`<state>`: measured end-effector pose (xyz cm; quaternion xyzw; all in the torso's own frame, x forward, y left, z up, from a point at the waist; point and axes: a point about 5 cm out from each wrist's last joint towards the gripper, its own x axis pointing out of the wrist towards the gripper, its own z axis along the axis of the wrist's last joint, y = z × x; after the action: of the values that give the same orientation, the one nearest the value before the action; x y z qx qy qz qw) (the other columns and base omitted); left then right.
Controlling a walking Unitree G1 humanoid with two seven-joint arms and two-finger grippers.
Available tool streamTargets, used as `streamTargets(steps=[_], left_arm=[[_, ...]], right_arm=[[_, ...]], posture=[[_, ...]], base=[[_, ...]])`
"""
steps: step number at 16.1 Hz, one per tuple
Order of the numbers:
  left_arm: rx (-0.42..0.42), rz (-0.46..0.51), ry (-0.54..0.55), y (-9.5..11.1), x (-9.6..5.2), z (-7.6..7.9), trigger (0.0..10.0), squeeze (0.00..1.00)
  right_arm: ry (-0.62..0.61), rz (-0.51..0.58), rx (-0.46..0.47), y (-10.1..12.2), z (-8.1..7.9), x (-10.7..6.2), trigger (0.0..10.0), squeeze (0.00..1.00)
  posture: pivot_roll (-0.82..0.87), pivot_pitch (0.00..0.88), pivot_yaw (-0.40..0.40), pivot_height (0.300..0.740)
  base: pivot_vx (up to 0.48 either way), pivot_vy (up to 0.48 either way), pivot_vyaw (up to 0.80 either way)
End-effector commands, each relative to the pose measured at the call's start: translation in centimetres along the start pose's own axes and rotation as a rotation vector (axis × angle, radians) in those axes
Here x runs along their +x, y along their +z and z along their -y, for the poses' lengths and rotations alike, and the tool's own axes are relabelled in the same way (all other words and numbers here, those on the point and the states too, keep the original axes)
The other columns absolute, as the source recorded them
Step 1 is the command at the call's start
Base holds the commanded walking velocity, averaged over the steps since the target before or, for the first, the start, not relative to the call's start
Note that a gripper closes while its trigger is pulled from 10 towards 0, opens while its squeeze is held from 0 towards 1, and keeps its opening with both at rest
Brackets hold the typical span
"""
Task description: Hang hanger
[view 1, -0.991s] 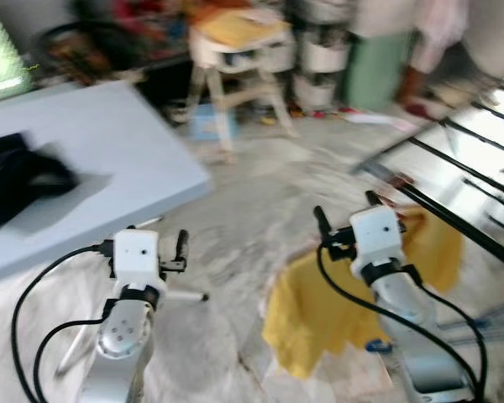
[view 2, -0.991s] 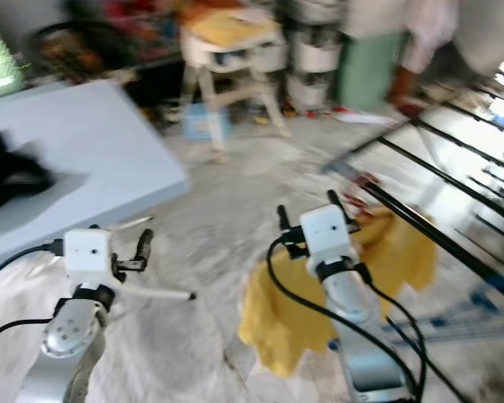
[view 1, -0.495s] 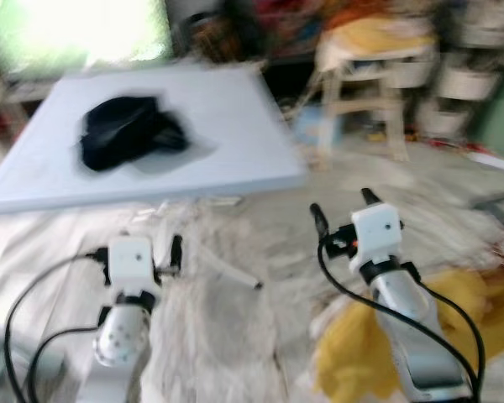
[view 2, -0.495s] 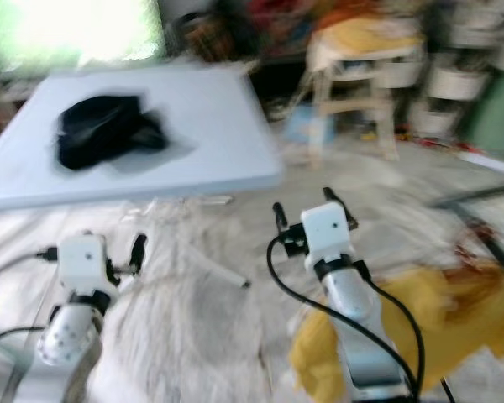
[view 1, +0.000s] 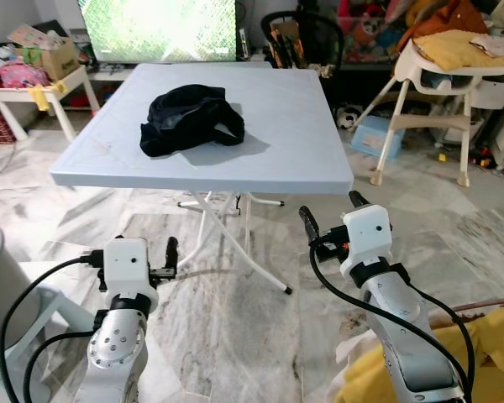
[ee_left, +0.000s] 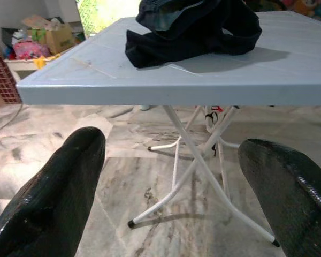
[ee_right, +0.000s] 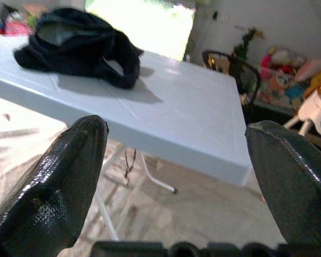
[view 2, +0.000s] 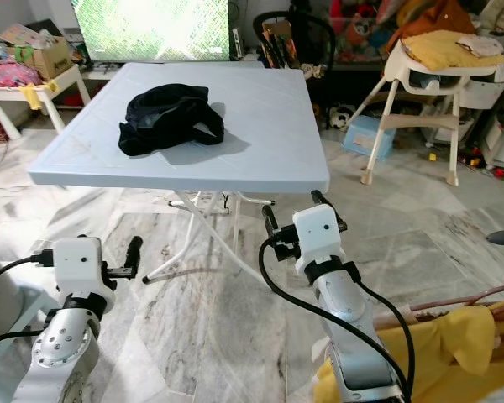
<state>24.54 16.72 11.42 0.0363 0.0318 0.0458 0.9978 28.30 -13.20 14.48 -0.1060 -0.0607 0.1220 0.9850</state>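
A black garment point(view 1: 191, 122) lies bunched on a light blue folding table point(view 1: 294, 126) straight ahead. At the lower right, a yellow cloth point(view 2: 437, 353) hangs on a pinkish-brown hanger point(view 2: 454, 304), close beside my right arm. My left gripper point(ee_left: 171, 144) is held low in front of the table's near edge, open and empty. My right gripper point(view 1: 329, 208) is also open and empty, raised just short of the table's near right corner. Both wrist views look between the black fingers point(ee_right: 69, 171) at the table and the garment.
A white high chair point(view 1: 454, 67) with yellow cloth on it stands at the back right, with a blue box point(view 1: 374, 134) on the floor by it. A low white side table point(view 1: 34, 84) with boxes is at the far left. A grey round container point(view 1: 0, 285) stands near my left arm.
The camera has swung left: the table and black garment now sit in the middle and the black rack is out of view. Both grippers stay open.
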Motion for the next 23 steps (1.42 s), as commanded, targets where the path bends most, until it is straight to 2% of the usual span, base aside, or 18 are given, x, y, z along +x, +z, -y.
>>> streamTargets(steps=[1, 4, 5, 9, 13, 17, 23], left_arm=[[-0.002, -0.005, -0.017, 0.0, 0.2, 0.1, 10.0, 0.00], [-0.005, -0.016, -0.063, -0.1, 0.3, 0.4, 10.0, 0.00], [0.006, -0.015, -0.070, 0.0, 0.5, 0.4, 10.0, 0.00], [0.042, -0.015, -0.087, 0.4, 0.9, -0.5, 10.0, 0.00], [0.054, -0.020, -0.075, 0.3, 0.8, -1.1, 10.0, 0.00], [0.056, -0.015, -0.031, -0.2, 0.3, -1.0, 10.0, 0.00], [0.014, -0.017, -0.016, -0.4, 0.4, -0.5, 10.0, 0.00]], right_arm=[[0.004, -0.025, 0.000, -0.3, 0.0, 0.1, 10.0, 0.00], [-0.019, -0.066, 0.117, -0.8, -0.1, -0.1, 10.0, 0.00], [-0.046, -0.104, 0.164, -1.6, 0.1, -0.2, 10.0, 0.00], [-0.066, -0.126, 0.213, -2.5, -0.8, -0.2, 10.0, 0.00], [-0.054, -0.130, 0.233, -2.5, -1.5, 0.0, 10.0, 0.00], [-0.066, -0.126, 0.218, -2.4, -0.3, 0.5, 10.0, 0.00], [-0.030, -0.125, 0.196, -2.0, 0.0, 0.7, 10.0, 0.00]], posture=[[0.00, 0.013, -0.011, 0.740], [0.00, 0.012, -0.005, 0.740], [0.01, 0.006, 0.016, 0.740], [0.04, 0.000, 0.056, 0.740], [0.05, 0.000, 0.051, 0.740], [0.05, 0.002, 0.021, 0.740], [0.03, 0.007, -0.020, 0.740]], base=[[0.000, 0.000, 0.00], [0.000, 0.000, 0.00], [0.000, 0.000, 0.00], [0.000, 0.000, 0.00], [0.000, 0.000, 0.00], [0.000, 0.000, 0.00], [0.000, 0.000, 0.00]])
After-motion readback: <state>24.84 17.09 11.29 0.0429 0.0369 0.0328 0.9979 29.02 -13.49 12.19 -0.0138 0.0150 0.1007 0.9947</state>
